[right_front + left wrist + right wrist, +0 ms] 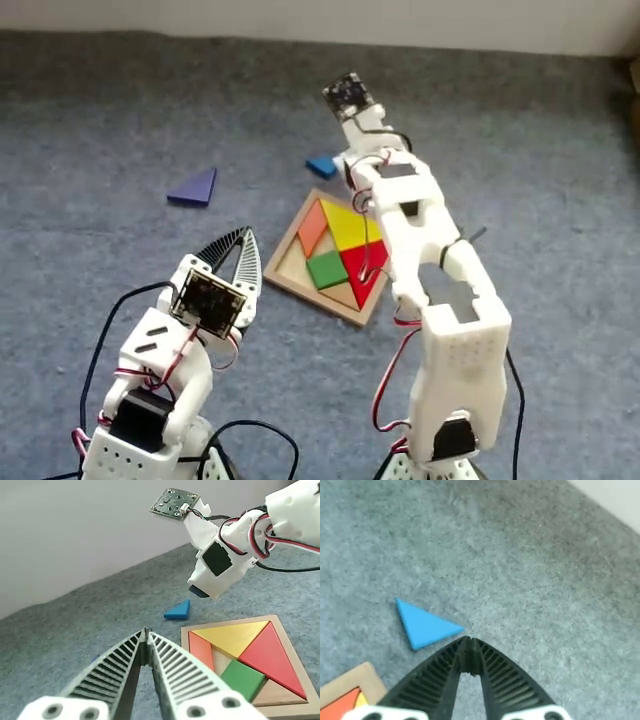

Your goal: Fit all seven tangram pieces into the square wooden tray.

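The square wooden tray lies mid-table, holding an orange piece, a yellow triangle, a red triangle and a green square. A small light blue triangle rests on the carpet behind the tray. A dark purple triangle lies far left. My right gripper is shut and empty, its tip just beside the blue triangle. My left gripper is shut and empty, left of the tray.
Grey carpet covers the whole table. A pale wall runs along the far edge. The right arm's white body stretches over the tray's right side.
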Robot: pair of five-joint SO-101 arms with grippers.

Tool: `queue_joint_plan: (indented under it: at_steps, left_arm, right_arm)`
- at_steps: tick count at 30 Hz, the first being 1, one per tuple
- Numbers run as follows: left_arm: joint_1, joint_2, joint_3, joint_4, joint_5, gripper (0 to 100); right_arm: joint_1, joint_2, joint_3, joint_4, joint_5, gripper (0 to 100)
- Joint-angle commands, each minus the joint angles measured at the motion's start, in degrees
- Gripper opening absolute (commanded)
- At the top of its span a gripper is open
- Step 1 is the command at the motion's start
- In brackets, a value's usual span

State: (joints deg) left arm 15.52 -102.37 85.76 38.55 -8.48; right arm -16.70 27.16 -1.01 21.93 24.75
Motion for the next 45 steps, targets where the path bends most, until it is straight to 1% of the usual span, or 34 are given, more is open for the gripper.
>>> queue_joint_plan:
  at_steps: [1, 4, 7, 12, 14, 19, 25, 30, 34, 39, 42, 45]
  left_arm:
    - [-0.7, -1.8, -0.6, -1.1, -0.4, 1]
    - [-0.6, -1.8, -0.7, -1.1, -0.3, 1]
    - [-0.6, -1.9, -1.0, -1.0, -0.3, 1]
    - [-0.5, -1.9, -2.2, 1.3, -0.2, 1]
    - [-0.4, -1.8, -2.0, 1.2, -0.2, 1]
    - [2.3, -1.9, -2.5, 2.9, -0.2, 1]
    - [2.2, -1.9, -2.5, 3.0, -0.2, 1]
    - [2.5, -1.9, -2.5, 3.1, -0.4, 1]
    - [2.4, -1.9, -2.5, 3.1, -0.4, 1]
    - [2.6, -1.9, -3.1, 3.3, -0.4, 1]
    - [2.7, -1.9, -4.4, 5.4, -0.4, 1]
    - [2.7, -1.9, -4.6, 5.8, -0.4, 1]
  right_arm:
    - [-0.1, -9.6, 2.2, 0.4, -5.6, 0.5]
    - [-0.8, -12.4, 4.9, 0.4, -8.6, 0.5]
    - [-1.3, -12.5, 5.6, 0.3, -9.8, 0.5]
    - [-1.7, -10.1, 5.6, 0.2, -12.6, 0.5]
    - [-1.7, -7.8, 5.6, -2.2, -13.5, 0.5]
    - [-2.3, -3.5, 5.8, -10.2, -13.5, 0.5]
    - [-4.0, 2.8, 4.9, -11.6, -13.5, 0.5]
    - [-4.9, 7.0, 0.4, -15.1, -13.6, 0.5]
    - [-5.1, 9.1, -0.3, -17.1, -13.6, 0.5]
    - [-4.2, 3.6, 0.3, -17.2, -13.8, 0.5]
    - [-4.2, -0.2, 2.9, -17.5, -13.9, 0.5]
    - [-4.2, -0.8, 5.1, -17.6, -13.9, 0.5]
